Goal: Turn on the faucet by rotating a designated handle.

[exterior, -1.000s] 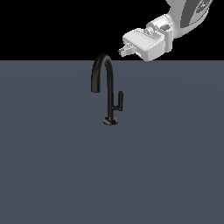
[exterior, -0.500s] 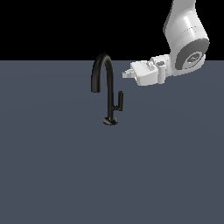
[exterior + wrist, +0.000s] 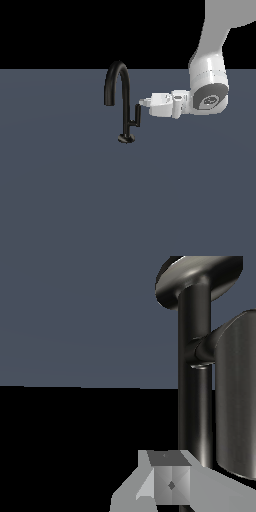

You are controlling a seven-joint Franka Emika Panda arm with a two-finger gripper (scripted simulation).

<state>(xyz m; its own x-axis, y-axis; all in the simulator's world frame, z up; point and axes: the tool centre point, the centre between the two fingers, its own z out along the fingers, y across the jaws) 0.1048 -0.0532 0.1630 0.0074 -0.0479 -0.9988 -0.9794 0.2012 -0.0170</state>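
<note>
The black gooseneck faucet stands on the grey surface with its round base at the bottom of a straight stem. The handle is a short vertical bar on the stem's side toward the exterior view's right. My white gripper lies horizontal, its tips level with the handle's top and very close to it; I cannot tell whether they touch. The wrist view shows the stem, the handle large and close, and my fingertips together, holding nothing.
The flat grey surface spreads all around the faucet. The white arm comes down from above at the exterior view's right.
The gripper has come down, from above and beside the spout to the handle's top. The faucet and handle have not moved.
</note>
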